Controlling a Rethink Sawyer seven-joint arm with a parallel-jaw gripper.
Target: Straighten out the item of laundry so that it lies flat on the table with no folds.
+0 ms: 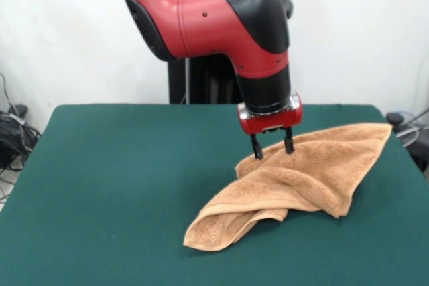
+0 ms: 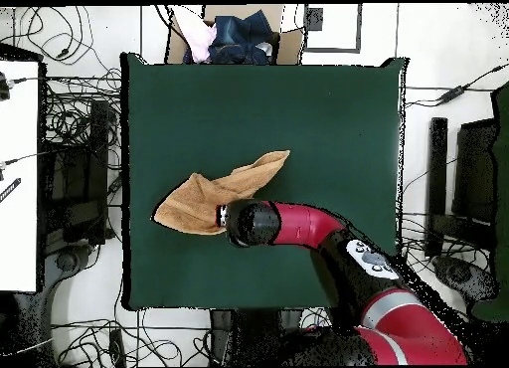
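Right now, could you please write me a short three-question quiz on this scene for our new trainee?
1. True or false: the towel lies flat on the table with no folds.
2. Where is the hand? A) at the towel's upper edge B) far from the towel C) under the table
3. Fill in: the hand's two fingers stand ____, with a gap between them.

Key: 1 false, the towel is bunched and folded over itself. 2 A. 3 apart.
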